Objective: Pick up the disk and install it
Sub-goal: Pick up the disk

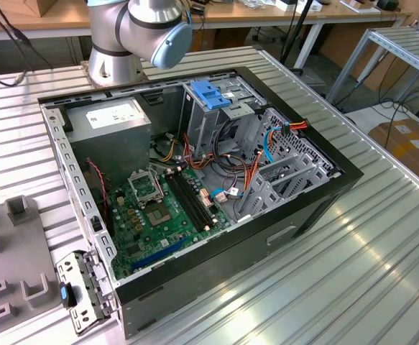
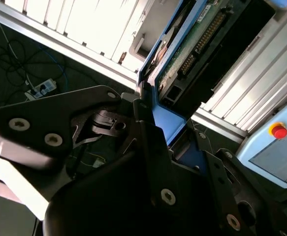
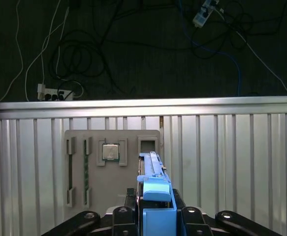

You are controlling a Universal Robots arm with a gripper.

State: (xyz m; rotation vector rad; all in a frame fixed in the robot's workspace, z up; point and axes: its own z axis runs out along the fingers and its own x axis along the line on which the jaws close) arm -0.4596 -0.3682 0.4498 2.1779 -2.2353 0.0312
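Exterior view: we see an open computer case on a ribbed metal table. The arm's base stands beyond the case, and a grey tray lies at the exterior view's left. First wrist view gives us the gripper clamped on the disk, held edge-on in its blue carrier, with the tray and a square chip beyond. Second wrist view turns the disk's green circuit board toward us, with black fingers pressed against the carrier.
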